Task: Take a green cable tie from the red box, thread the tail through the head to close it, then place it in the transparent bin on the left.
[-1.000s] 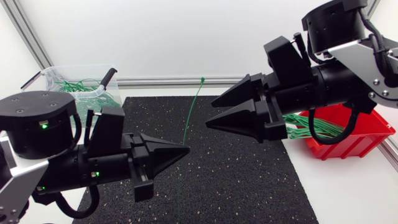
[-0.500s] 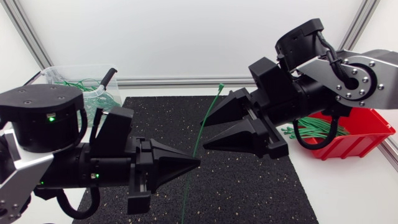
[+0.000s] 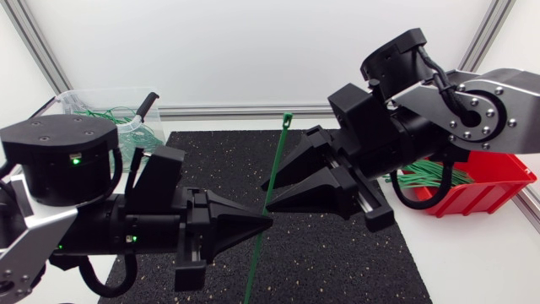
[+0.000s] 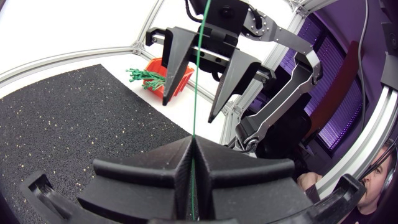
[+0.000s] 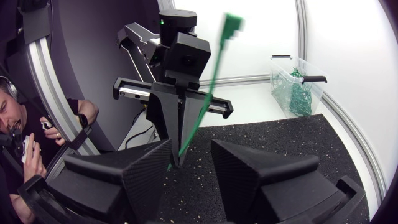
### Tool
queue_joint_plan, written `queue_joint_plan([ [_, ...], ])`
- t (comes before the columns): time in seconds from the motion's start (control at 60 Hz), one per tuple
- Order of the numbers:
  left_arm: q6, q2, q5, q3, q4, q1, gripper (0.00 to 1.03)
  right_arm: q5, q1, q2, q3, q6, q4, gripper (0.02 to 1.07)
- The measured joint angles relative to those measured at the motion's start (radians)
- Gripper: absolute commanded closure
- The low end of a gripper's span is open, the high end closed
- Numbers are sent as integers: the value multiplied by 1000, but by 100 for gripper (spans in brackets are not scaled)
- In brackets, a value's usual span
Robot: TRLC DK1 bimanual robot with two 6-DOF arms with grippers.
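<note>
Standing upright over the black mat [image 3: 337, 253], the green cable tie [image 3: 272, 181] is pinched in the closed left pincer [image 3: 263, 222]; the right pincer [image 3: 267, 195], fingers partly open, flanks its strap. Judged progress: tie out of the red box [image 3: 498, 181] but unlooped; threading and delivery to the transparent bin [image 3: 76, 100] remain

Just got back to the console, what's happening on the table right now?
The left arm has its jaws shut on a green cable tie, holding it roughly upright over the black mat. The right arm faces it with jaws open, and the tie passes between them ungripped. The tie is straight, not yet looped. More ties lie in the red box and the transparent bin.
</note>
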Motion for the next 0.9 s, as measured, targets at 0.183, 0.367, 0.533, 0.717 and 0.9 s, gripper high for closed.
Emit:
queue_joint_plan([
  [0.183, 0, 5, 0, 2, 0, 0, 100, 0, 13, 2, 0, 0, -4, 90],
  [0.367, 0, 5, 0, 3, 0, 0, 100, 1, 18, 9, 0, 0, -7, 101],
  [0.533, 0, 5, -3, 3, 0, 9, 97, 5, 18, 9, 0, 0, -14, 101],
  [0.717, 1, 4, -23, 2, -9, 37, 58, 64, 18, 9, 12, 0, -48, 101],
  [0.9, 4, 4, -24, 2, -45, 110, 34, 132, 18, 13, 31, 0, -130, 101],
])
